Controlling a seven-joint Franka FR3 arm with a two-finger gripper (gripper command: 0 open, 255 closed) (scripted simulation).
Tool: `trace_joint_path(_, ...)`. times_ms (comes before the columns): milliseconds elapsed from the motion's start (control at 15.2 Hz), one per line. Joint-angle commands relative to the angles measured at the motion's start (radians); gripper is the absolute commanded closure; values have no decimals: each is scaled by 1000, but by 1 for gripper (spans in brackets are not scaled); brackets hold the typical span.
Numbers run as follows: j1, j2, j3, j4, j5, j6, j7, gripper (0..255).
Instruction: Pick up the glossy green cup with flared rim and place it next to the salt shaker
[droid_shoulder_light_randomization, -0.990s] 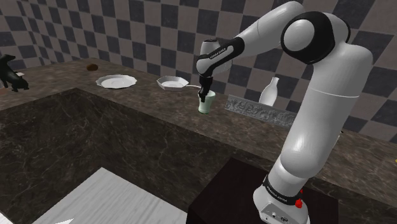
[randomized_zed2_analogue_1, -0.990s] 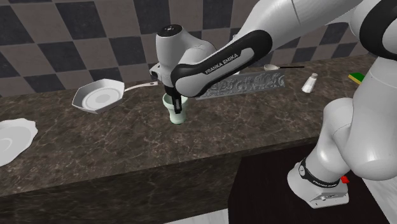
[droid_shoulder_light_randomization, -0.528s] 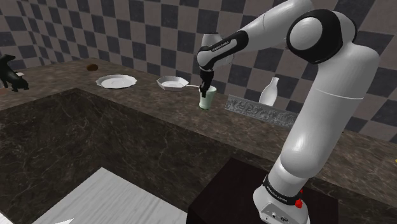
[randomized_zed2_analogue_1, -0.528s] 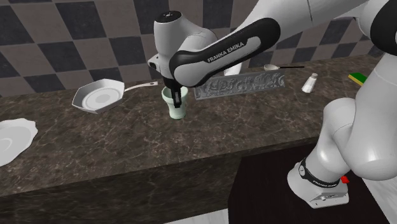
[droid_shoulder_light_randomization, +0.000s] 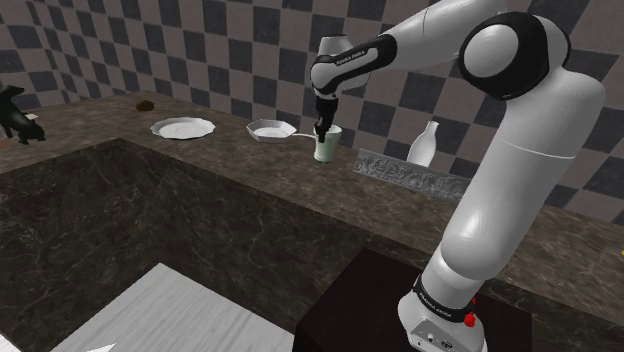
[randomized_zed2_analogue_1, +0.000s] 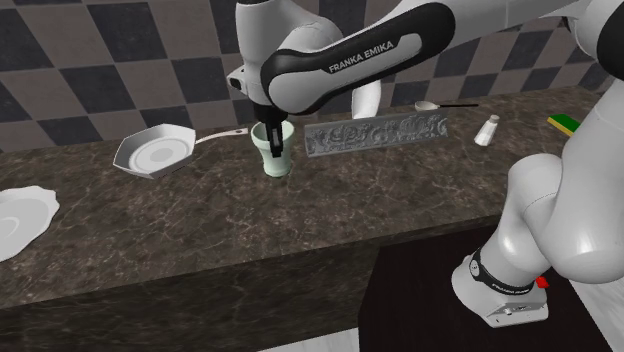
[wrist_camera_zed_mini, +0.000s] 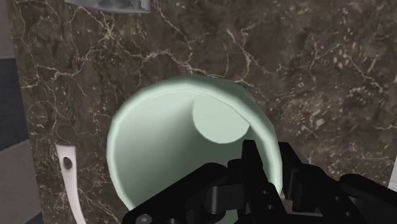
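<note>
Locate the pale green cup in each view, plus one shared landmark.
Shoulder view: cup at upper centre, left of the grey embossed strip.
Second exterior view: cup left of centre, left of the strip.
Wrist view: cup clasped at its rim by the gripper; strip beyond it.
Shared landmark: that strip.

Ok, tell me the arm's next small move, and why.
Probably carry the pale green cup toward the second exterior view's right. The pincer clasps its rim, one finger inside, and the salt shaker stands well off that way, beyond the ornate grey strip. A little more height first may help clear that strip.
</note>
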Motion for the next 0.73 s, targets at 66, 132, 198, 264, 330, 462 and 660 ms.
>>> trace_joint_path(66,0,-14,0,24,-1,-38,-3,255)
trace_joint_path(132,1,-18,1,33,-1,-51,-4,255)
trace_joint_path(198,1,-21,1,43,-1,-64,-5,255)
trace_joint_path(264,1,-24,1,53,-1,-77,-6,255)
trace_joint_path(330,2,-27,1,64,-1,-90,-7,255)
trace_joint_path(462,2,-31,2,85,0,-116,-9,255)
trace_joint_path(660,3,-37,2,119,0,-155,-13,255)
